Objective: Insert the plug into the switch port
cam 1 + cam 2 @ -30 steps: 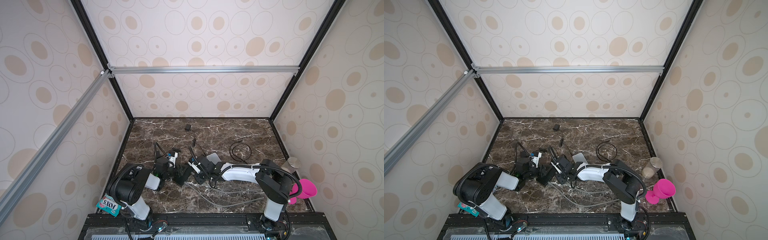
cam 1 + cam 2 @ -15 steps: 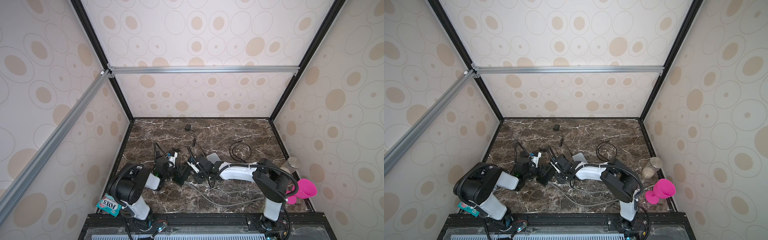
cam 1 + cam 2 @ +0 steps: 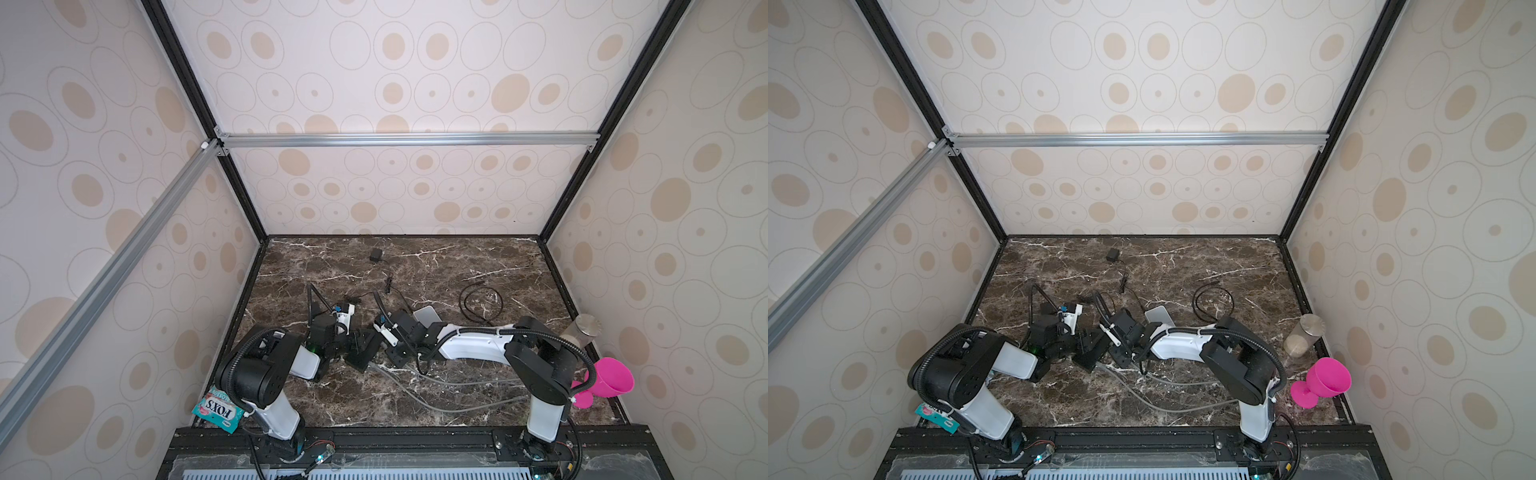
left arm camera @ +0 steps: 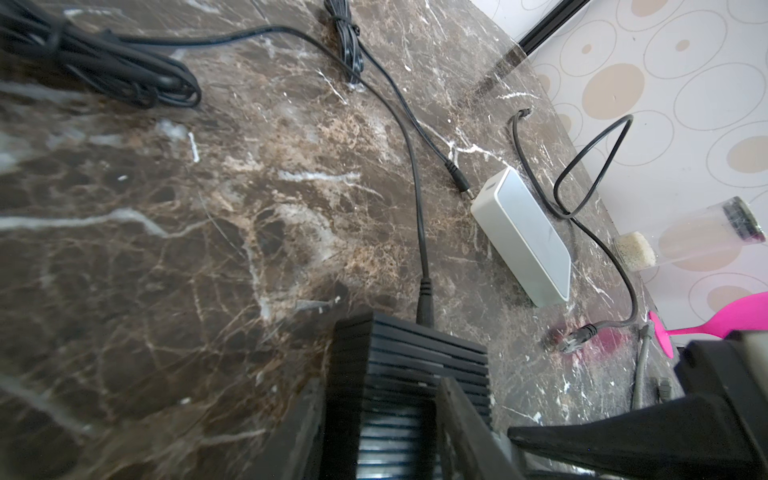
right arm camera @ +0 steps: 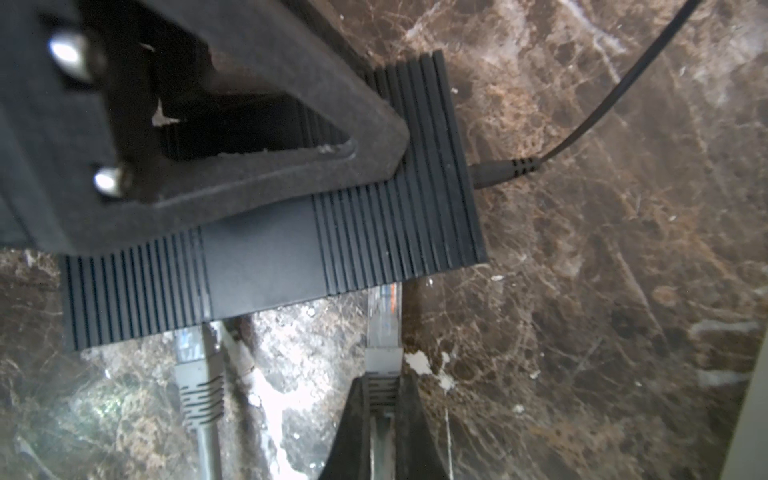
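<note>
Beige dotted wall panels (image 3: 395, 83), black frame posts (image 3: 194, 95), aluminium rail (image 3: 407, 139), dark marble tabletop (image 3: 457, 257)

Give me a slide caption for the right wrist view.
Right gripper holds a plug at the black switch while the left gripper clamps it.

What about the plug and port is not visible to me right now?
- Right wrist view: port openings and how deep the plug sits, hidden under the switch.
- Left wrist view: port side, behind the switch body.
- Both top views: plug, too small, under the right hand.
</note>
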Controlling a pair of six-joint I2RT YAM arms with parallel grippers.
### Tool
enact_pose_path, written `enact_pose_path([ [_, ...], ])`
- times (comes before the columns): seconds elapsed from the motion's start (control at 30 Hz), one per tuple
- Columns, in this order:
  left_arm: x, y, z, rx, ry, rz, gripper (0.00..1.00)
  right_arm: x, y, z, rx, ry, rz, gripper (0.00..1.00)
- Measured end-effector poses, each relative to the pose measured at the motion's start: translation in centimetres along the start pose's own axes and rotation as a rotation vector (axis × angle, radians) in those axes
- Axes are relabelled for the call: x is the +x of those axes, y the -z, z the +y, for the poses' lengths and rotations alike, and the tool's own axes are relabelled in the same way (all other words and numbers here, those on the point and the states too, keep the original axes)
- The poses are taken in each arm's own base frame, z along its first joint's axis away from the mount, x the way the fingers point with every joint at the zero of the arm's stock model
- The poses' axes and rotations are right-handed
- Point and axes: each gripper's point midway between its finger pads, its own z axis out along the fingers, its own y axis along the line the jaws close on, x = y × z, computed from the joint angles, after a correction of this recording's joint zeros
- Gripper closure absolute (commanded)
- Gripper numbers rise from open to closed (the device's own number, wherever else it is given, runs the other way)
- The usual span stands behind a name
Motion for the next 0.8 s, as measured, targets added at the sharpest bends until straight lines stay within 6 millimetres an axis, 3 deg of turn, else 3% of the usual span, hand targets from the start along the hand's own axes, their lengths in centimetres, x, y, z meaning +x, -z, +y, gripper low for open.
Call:
enact_pose_path([
  [0.8, 0.28, -0.26, -0.58, 0.042, -0.005, 0.013, 0.57, 0.36, 0.83, -0.77, -0.008, 0.17, -0.031, 1.0],
])
